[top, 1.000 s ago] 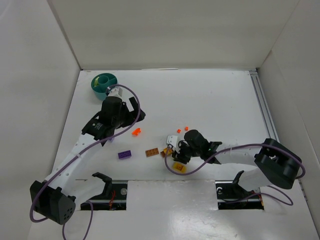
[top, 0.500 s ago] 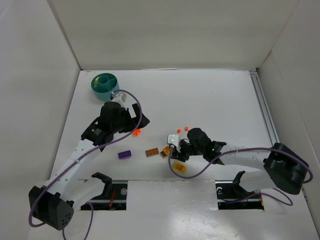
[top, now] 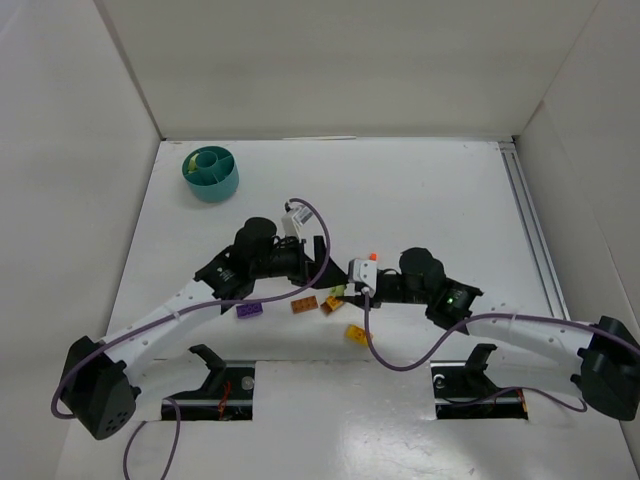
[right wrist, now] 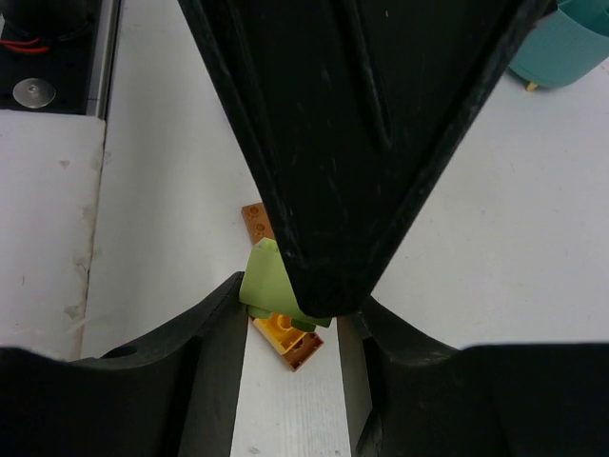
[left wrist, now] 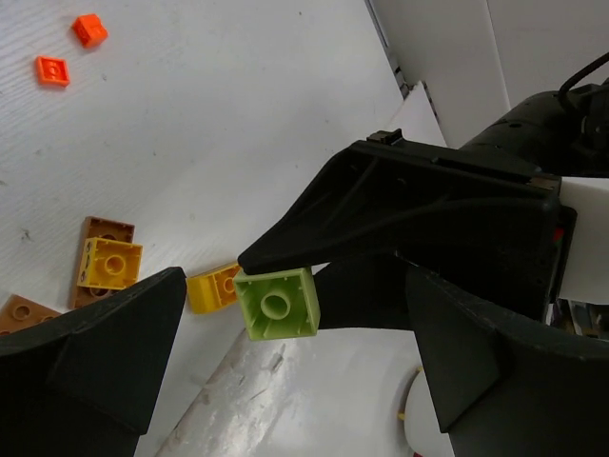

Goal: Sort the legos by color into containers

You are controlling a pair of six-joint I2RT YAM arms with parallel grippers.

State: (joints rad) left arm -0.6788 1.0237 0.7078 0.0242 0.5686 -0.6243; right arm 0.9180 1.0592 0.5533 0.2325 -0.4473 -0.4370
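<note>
White walls [top: 80,150] close in the table [top: 420,190] on the left, back and right, and a rail [top: 528,225] runs down its right edge. The broad bare stretch lies behind and to the right of the two arms, which meet over the front middle.

There the right gripper [top: 343,289] is pinched narrow on the pale green lego [left wrist: 277,303] and holds it off the table. The left gripper [left wrist: 295,278] is spread wide, its fingers [left wrist: 95,362] on either side of that lego and not touching it.

On the table near them lie a purple lego [top: 249,310], an orange-brown lego [top: 304,305] and a golden yellow lego [top: 357,334]. Two red-orange legos [left wrist: 52,69] sit a little farther back.

The teal tub [top: 215,188] stands well apart from all this, in the far left corner near the left wall; what its compartments hold is too small to tell
</note>
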